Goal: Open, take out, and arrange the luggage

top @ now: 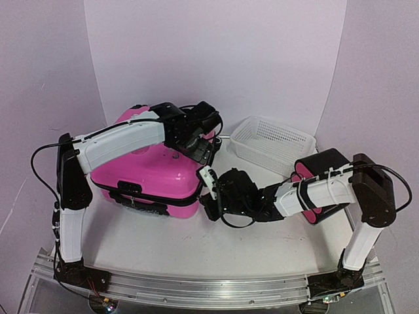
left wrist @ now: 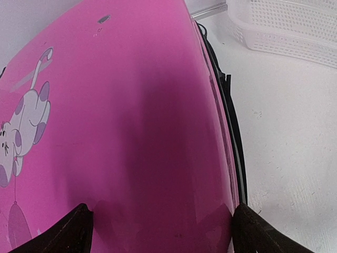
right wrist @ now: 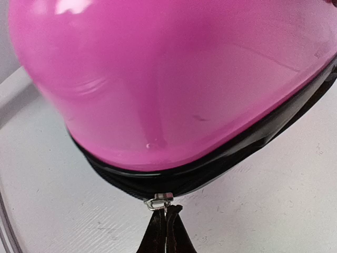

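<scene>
The pink hard-shell luggage point(top: 147, 163) lies flat at the left-centre of the table with its black zip trim facing front. Its shell with a cartoon cat print fills the left wrist view point(left wrist: 131, 105). My left gripper point(top: 200, 145) is over the shell's right side, its jaws spread wide point(left wrist: 163, 232) with nothing between them but the shell. My right gripper point(top: 207, 190) is at the case's front right corner. In the right wrist view it is shut point(right wrist: 167, 213) on the zipper pull just below the metal slider point(right wrist: 159, 200) on the black zip trim point(right wrist: 210, 166).
A white mesh basket point(top: 272, 140) stands at the back right, also in the left wrist view point(left wrist: 284, 26). Black cases with pink ends point(top: 313, 171) lie at the right behind my right forearm. White walls stand behind and at the sides.
</scene>
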`<state>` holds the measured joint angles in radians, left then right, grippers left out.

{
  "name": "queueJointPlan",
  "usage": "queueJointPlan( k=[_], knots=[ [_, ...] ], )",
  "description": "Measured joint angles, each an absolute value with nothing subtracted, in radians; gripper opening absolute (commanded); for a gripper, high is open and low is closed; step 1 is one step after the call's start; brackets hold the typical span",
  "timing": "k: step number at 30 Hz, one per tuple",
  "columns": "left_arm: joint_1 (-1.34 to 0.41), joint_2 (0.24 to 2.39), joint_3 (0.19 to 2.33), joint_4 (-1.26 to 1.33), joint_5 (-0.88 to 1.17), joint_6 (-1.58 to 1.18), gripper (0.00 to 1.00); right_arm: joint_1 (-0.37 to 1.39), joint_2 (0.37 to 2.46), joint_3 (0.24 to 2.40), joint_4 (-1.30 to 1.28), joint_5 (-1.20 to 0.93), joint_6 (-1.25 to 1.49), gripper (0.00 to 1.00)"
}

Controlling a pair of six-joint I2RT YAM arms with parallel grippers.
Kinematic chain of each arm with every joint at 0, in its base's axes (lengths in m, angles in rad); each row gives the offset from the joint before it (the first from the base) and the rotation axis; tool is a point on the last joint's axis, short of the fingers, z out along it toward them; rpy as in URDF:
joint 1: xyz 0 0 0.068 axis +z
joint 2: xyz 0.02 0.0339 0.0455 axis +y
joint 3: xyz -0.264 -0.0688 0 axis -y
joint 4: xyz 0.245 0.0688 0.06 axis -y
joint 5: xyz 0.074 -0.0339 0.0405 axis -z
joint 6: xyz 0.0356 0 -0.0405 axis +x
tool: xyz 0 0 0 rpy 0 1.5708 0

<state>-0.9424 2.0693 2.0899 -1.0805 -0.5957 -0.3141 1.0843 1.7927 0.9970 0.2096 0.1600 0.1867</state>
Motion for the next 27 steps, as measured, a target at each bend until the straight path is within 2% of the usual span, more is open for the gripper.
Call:
queueJointPlan(
  k=[9,11,12,13,17,21,27],
  knots=[
    [-0.940,1.964,1.982,-1.065,-0.516,-0.374,0.90,0.934,1.791,0.954,0.306,-0.071,0.168,0.00],
    [-0.938,1.951,1.972,-1.071,-0.498,-0.378,0.93,0.923,1.792,0.954,0.306,-0.095,0.168,0.11],
    [-0.936,1.948,1.972,-1.074,-0.488,-0.379,0.94,0.918,1.793,0.954,0.306,-0.107,0.170,0.21],
    [-0.932,1.945,1.972,-1.078,-0.477,-0.377,0.95,0.913,1.794,0.955,0.301,-0.112,0.174,0.35],
    [-0.909,1.906,1.972,-1.112,-0.412,-0.370,1.00,0.882,1.790,0.951,0.218,-0.111,0.221,0.68],
    [-0.794,1.752,1.910,-1.159,-0.316,-0.346,1.00,0.863,1.714,0.886,0.100,-0.122,0.308,0.85],
    [-0.254,1.443,1.712,-1.128,-0.118,-0.300,0.99,0.865,1.599,0.899,-0.064,-0.201,0.442,0.97]
  ],
)
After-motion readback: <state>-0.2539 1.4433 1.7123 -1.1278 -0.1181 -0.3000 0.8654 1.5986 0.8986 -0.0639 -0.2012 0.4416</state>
